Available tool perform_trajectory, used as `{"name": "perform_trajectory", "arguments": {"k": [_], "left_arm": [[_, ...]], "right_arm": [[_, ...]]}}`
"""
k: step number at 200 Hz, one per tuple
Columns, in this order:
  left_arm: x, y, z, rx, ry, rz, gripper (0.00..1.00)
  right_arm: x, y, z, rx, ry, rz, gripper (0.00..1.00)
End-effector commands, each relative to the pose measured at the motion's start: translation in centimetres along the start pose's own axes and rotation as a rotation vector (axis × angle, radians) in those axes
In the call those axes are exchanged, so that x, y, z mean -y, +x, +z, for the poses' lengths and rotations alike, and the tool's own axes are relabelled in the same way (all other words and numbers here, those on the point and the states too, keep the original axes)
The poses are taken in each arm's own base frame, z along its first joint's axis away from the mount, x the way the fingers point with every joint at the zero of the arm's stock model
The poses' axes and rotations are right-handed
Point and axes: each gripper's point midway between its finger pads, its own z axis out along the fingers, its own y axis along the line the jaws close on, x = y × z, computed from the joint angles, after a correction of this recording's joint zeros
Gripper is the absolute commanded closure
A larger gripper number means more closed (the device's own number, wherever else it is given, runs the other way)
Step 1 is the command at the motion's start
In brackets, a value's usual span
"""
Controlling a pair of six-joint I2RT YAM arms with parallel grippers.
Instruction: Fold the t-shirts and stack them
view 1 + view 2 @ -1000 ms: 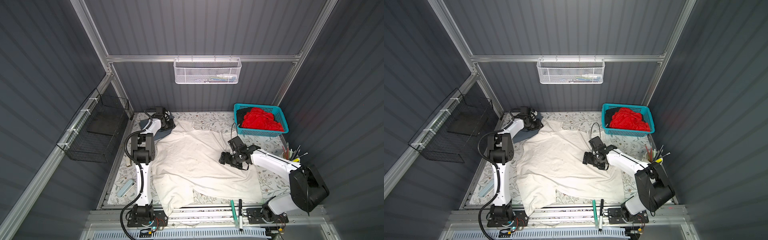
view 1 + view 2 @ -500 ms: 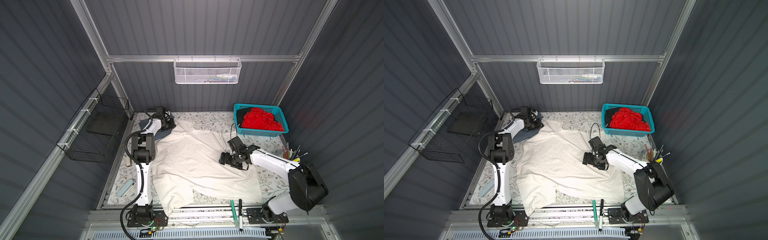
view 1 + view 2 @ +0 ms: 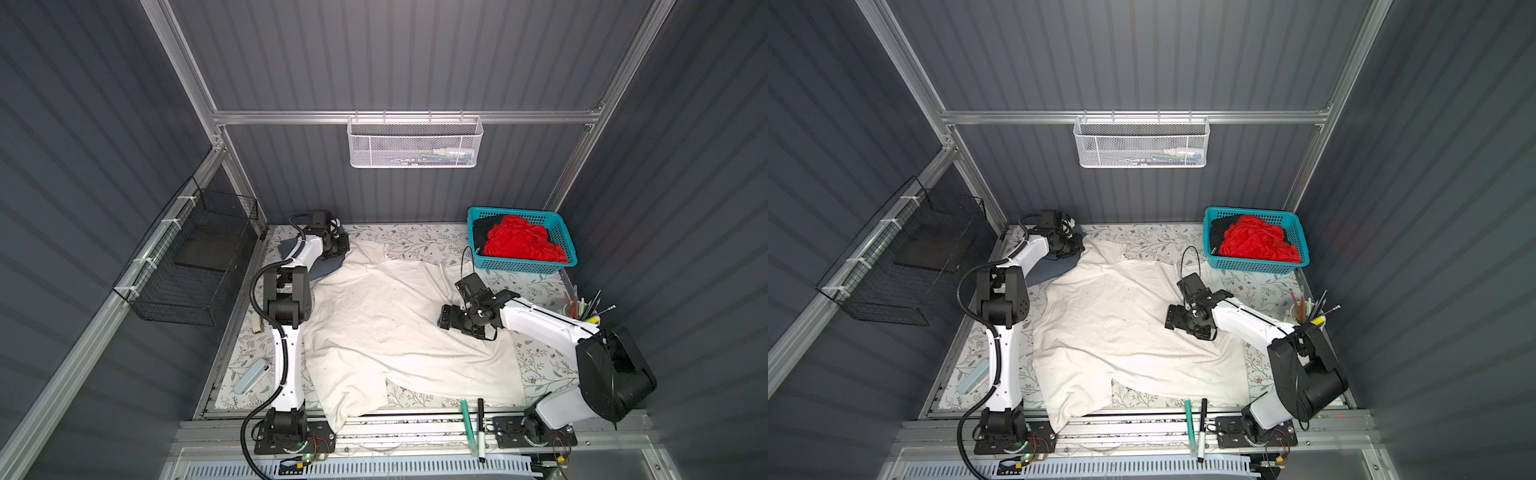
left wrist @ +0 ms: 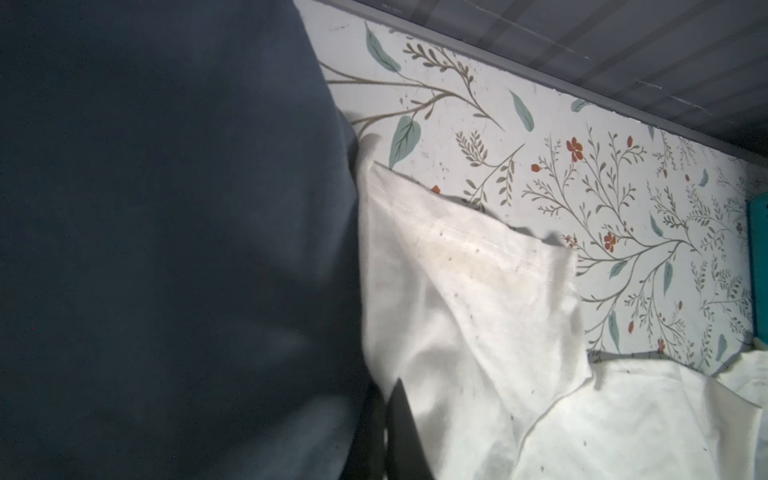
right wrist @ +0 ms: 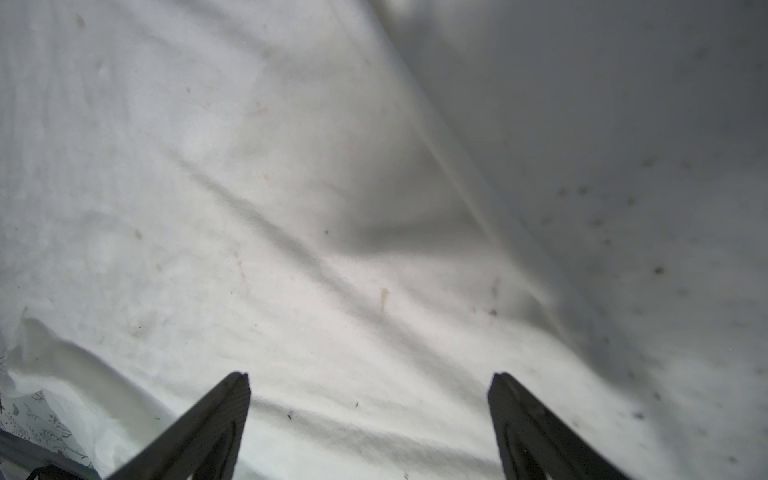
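In both top views the white shirt (image 3: 386, 328) lay spread and unfolded on the surface (image 3: 415, 237). The left end effector (image 3: 338, 249) sat at its far sleeve beside the grey shirt (image 3: 326, 268), the right end effector (image 3: 446, 318) was low over its middle, and the red shirt (image 3: 519, 243) lay in the basket (image 3: 523, 264). The left wrist view showed a finger (image 4: 401, 419) between grey and white cloth, jaws pressed together. Which cloth they pinched I could not tell, so a lift might drag the grey shirt along. The right wrist view showed jaws spread, empty, over white cloth. Against the earlier frames, only the left end effector had visibly shifted, slightly.
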Motion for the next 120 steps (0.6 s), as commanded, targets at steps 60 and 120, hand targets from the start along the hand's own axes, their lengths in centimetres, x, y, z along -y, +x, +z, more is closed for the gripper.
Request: {"name": "perform_trajectory", "arguments": {"k": [60,120], "left_arm": [[2.2,-5.1,-6.6,0.139,-0.145,0.175,1.00],[4.5,-6.7,-6.9,0.159,-0.340,0.493,1.00]], "right_arm": [[0.4,0.8,-0.2,-0.006,-0.006,-0.006,0.07],[0.8,1.3,-0.5,0.003,-0.005,0.002,0.06]]}}
